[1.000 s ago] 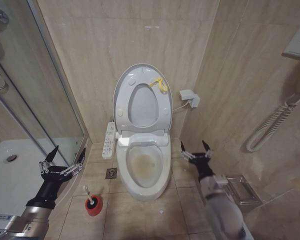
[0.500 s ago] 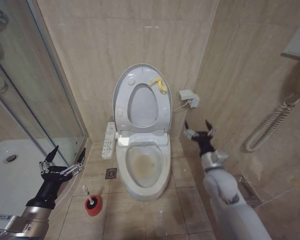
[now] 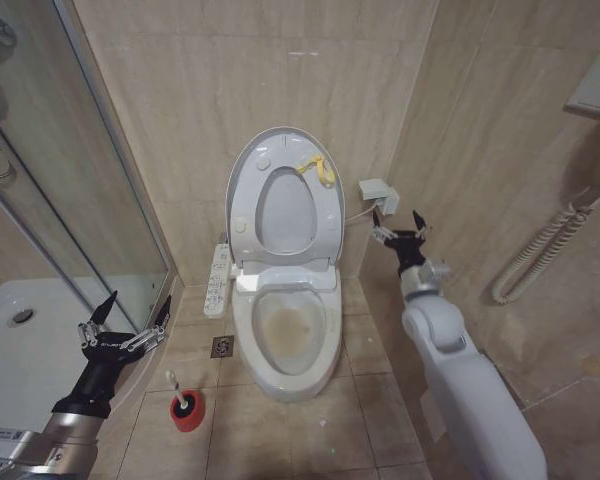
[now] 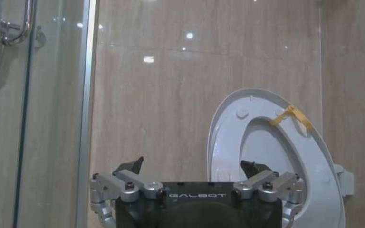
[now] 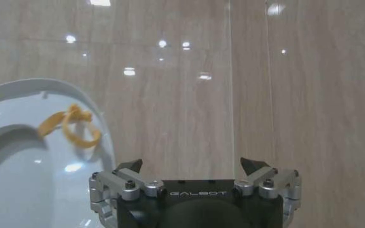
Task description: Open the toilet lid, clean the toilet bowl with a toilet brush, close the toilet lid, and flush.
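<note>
The toilet brush stood in its red cup holder on the floor, below the left tool, spread wide and empty. The stained toilet bowl lay uncovered. The right tool, open and empty, hovered beside the upright toilet lid.

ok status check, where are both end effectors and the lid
Right end effector open, raised right of the upright toilet lid. Left end effector open, low near the toilet brush, which sits in its red holder. Nothing blocking.
</note>
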Available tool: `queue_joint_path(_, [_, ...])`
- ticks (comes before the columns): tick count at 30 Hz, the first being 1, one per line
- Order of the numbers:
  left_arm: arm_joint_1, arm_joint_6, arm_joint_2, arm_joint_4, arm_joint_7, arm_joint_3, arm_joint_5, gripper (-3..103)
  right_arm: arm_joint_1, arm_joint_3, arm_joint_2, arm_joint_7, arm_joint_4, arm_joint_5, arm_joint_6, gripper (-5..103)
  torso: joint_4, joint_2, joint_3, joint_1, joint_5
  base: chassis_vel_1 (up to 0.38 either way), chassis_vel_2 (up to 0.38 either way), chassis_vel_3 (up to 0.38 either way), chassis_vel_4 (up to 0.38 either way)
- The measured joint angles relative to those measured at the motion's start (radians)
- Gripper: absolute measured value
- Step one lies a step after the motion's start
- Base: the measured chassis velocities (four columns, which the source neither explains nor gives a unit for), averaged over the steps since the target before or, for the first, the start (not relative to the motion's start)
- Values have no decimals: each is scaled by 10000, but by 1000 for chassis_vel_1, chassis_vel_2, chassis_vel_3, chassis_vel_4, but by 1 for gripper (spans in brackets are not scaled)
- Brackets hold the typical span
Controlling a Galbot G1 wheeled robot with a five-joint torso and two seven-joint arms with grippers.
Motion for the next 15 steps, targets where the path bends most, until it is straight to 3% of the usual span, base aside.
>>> queue_joint_path(10, [-1, 0, 0, 0, 0, 0, 0, 100, 2763, -543, 163, -119, -2934, -291, 279, 100, -2, 0, 0, 1, -1, 0, 0, 0, 0])
queue_joint_path(15, [-1, 0, 0, 0, 0, 0, 0, 100, 3567, -828, 297, -143, -3601, -453, 308, 100, 2, 0, 0, 1, -2, 0, 0, 0, 0])
